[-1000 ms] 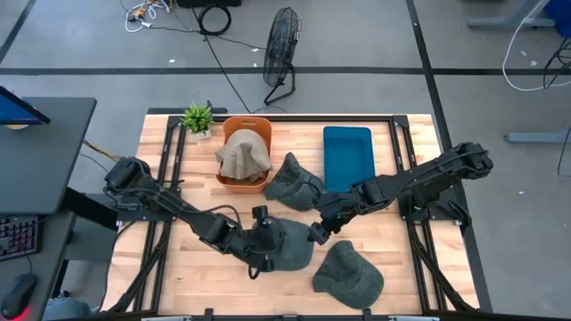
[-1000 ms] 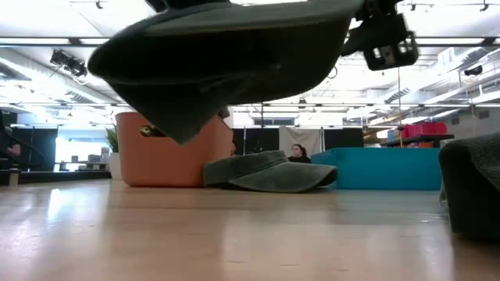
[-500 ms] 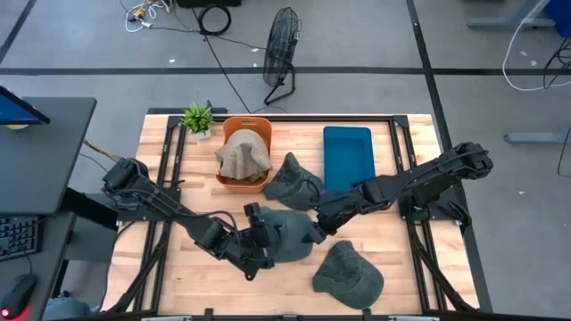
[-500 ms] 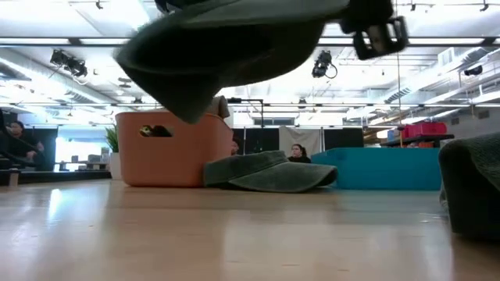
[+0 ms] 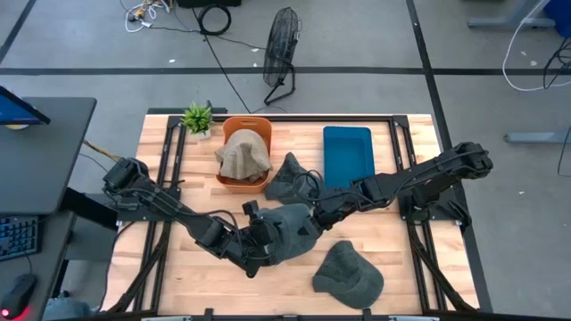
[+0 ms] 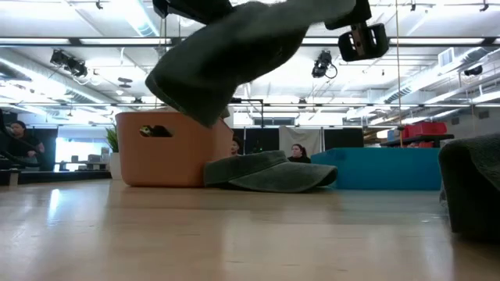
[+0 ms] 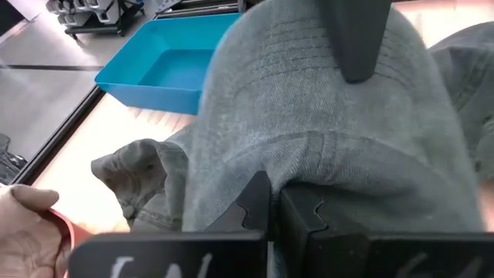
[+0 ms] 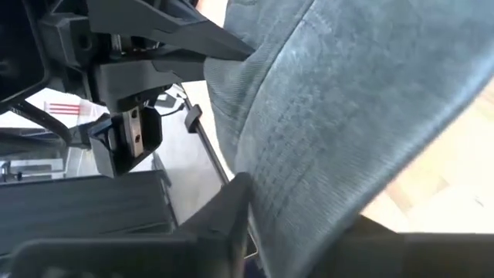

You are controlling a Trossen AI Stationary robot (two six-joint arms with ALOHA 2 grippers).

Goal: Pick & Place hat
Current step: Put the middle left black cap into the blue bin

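while the grey corduroy cap (image 5: pixel 287 234) hangs clear of the pale wooden desk (image 5: pixel 178 276) near its middle, only the left arm has hold of it. the left gripper (image 5: pixel 260 242) has its fingers (image 7: pixel 255 208) pressed tight together on the cap's edge, as the left wrist view shows. the right gripper (image 5: pixel 314 219) meets the cap from the other side with its fingers (image 8: pixel 224 212) still closing on the fabric. in the low view the cap (image 6: pixel 226 55) droops above the desk in front of the orange plastic basket (image 6: pixel 168 148). a tan hat (image 5: pixel 243 153) sits in that basket, a second grey cap (image 5: pixel 290 178) lies beside it, a third grey cap (image 5: pixel 348 272) lies at the near edge, and a blue rectangular tray (image 5: pixel 346 153) rests further back.
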